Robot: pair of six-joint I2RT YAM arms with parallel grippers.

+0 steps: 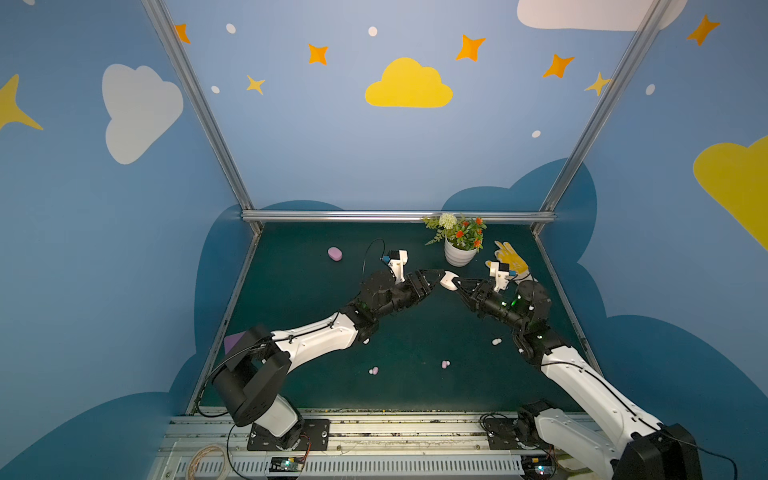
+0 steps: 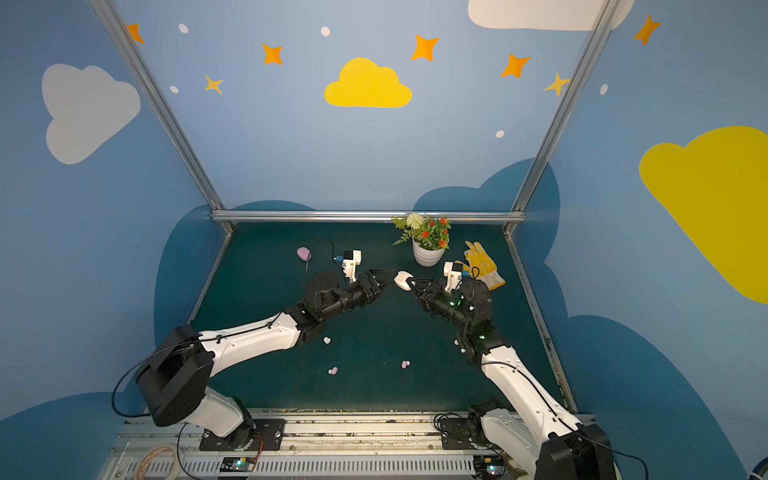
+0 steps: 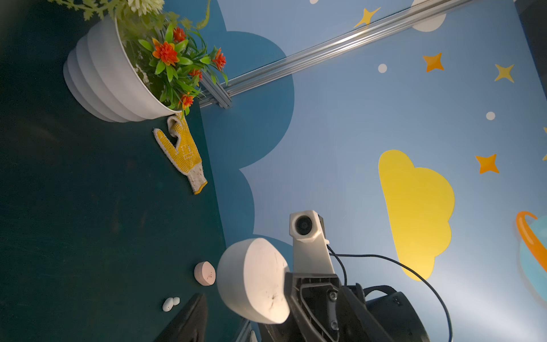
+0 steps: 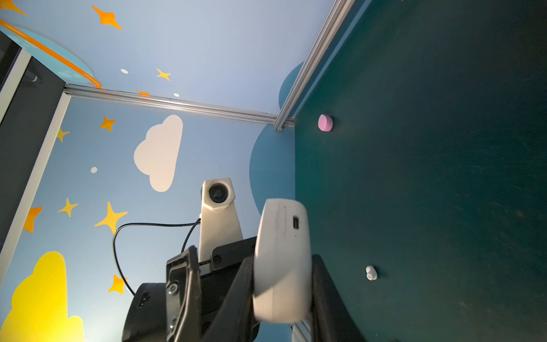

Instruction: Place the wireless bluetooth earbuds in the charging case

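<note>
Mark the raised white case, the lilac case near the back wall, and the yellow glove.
white case (image 1: 448,279), in a top view, on its exposed rounded shell.
lilac case (image 1: 335,253), in a top view, on the middle of its top.
yellow glove (image 3: 184,154), in the left wrist view, on its palm.

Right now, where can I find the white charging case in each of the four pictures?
In a top view: white charging case, centre, near the flowerpot.
In a top view: case, same spot.
Left wrist: case, large, facing the lens.
Right wrist: case, large, edge-on, port showing.
Shared landmark: right gripper, whose fingers clamp it.
</note>
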